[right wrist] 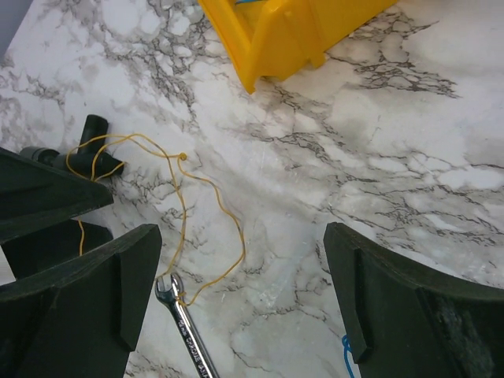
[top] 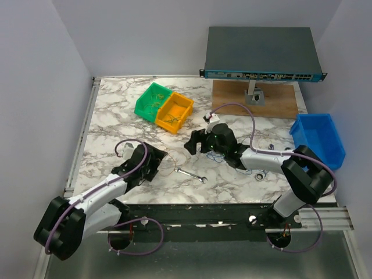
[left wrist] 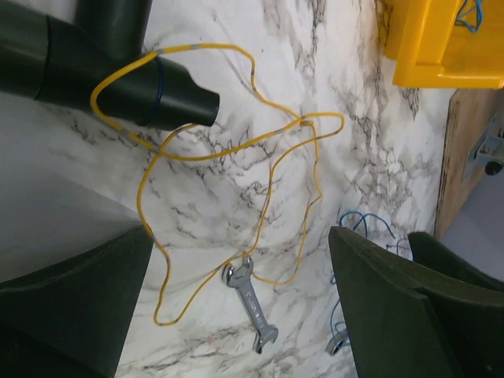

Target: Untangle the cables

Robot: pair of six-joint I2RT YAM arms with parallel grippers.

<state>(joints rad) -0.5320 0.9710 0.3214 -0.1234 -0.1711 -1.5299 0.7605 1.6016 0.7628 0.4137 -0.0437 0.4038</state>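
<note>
A thin yellow cable (left wrist: 236, 150) lies in loose loops on the marble table (top: 116, 116). One loop hangs over a black cylindrical part (left wrist: 126, 83), and the far end crosses the head of a small silver wrench (left wrist: 250, 303). The cable also shows in the right wrist view (right wrist: 183, 205). Thin blue cables (left wrist: 366, 220) are bunched under my right arm (top: 216, 156). I see no orange cable. My left gripper (left wrist: 236, 311) is open, with the wrench and the yellow loops beyond its fingers. My right gripper (right wrist: 244, 299) is open and empty over bare marble.
The wrench (top: 190, 175) lies between the two grippers. A green bin (top: 152, 102) and a yellow bin (top: 174, 112) stand at the back, and a blue bin (top: 318, 138) at the right. A network switch (top: 261, 55) stands on a wooden board (top: 256, 100).
</note>
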